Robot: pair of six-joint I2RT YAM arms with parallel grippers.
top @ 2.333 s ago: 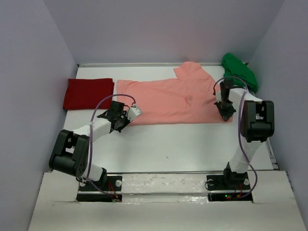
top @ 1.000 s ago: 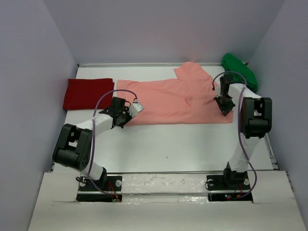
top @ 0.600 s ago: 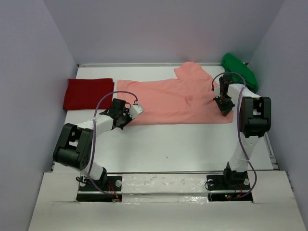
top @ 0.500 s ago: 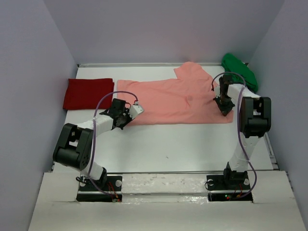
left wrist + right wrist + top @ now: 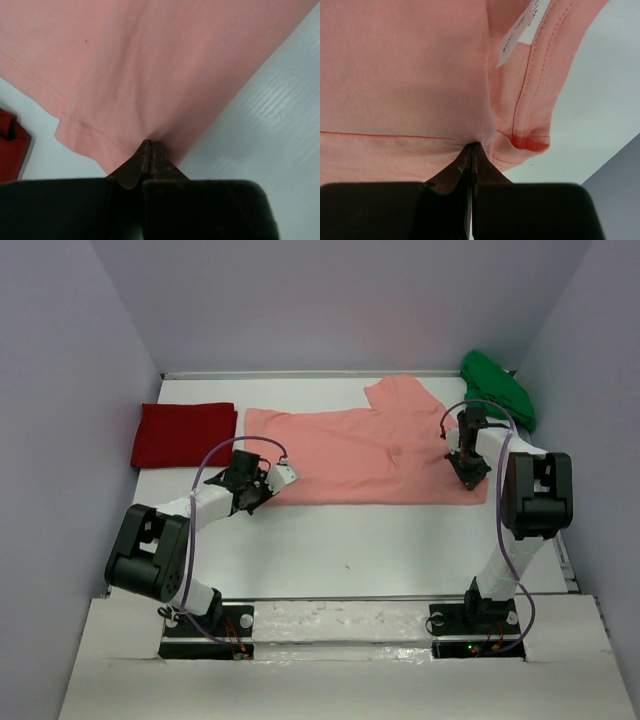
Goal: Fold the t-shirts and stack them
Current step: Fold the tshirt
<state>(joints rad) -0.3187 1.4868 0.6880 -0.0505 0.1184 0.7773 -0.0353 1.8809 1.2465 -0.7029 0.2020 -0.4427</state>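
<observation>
The salmon-pink t-shirt (image 5: 360, 452) lies spread lengthwise across the middle of the table, one sleeve (image 5: 400, 395) pointing to the back. My left gripper (image 5: 252, 490) is shut on its near left hem corner (image 5: 125, 145). My right gripper (image 5: 470, 472) is shut on its right end by the collar, where a white label (image 5: 520, 27) shows. The deep red t-shirt (image 5: 184, 434) lies folded at the far left. The bright green t-shirt (image 5: 497, 388) lies crumpled at the back right corner.
Grey walls close in the table on the left, back and right. The white table (image 5: 350, 540) stretches bare between the pink shirt and the arm bases (image 5: 340, 625).
Both grippers have drawn a little toward the near edge with the pink shirt, and the whole shirt has slid nearer by a small amount. The red and green shirts have not moved.
</observation>
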